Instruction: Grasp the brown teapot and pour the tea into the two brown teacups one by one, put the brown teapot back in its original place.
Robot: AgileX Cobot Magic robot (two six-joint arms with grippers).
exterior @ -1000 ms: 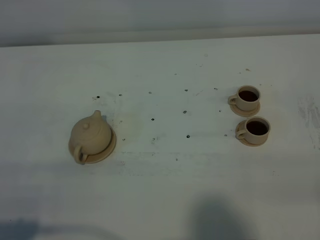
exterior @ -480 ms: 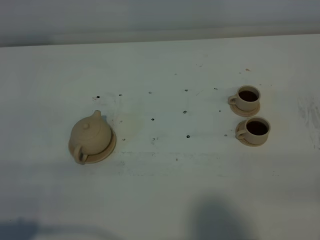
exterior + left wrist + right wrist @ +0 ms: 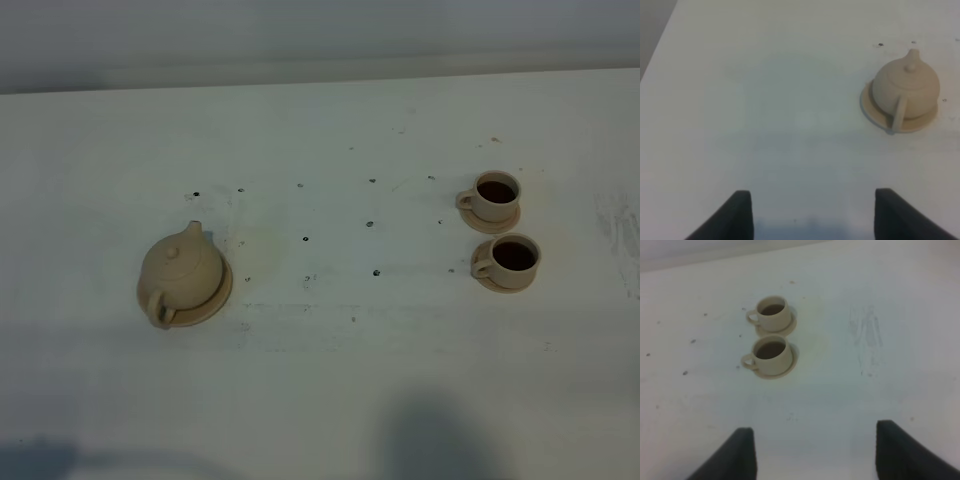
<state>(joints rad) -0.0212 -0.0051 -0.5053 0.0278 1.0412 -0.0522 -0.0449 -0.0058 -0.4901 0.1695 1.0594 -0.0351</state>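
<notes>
Nothing has shifted over the last second: at left the brown teapot (image 3: 181,270) sits on its saucer (image 3: 212,302), left fingers (image 3: 812,212) released and well short; at right both teacups (image 3: 505,230) hold dark tea, right fingers (image 3: 815,452) released; the task looks finished.

White bench (image 3: 330,400) filling the view, surface scuffed. Small dark specks (image 3: 372,224) scattered across the middle. Faint grey smears (image 3: 620,235) at the right edge. Soft shadows (image 3: 440,440) along the near side. Grey wall (image 3: 320,35) behind the far edge.
</notes>
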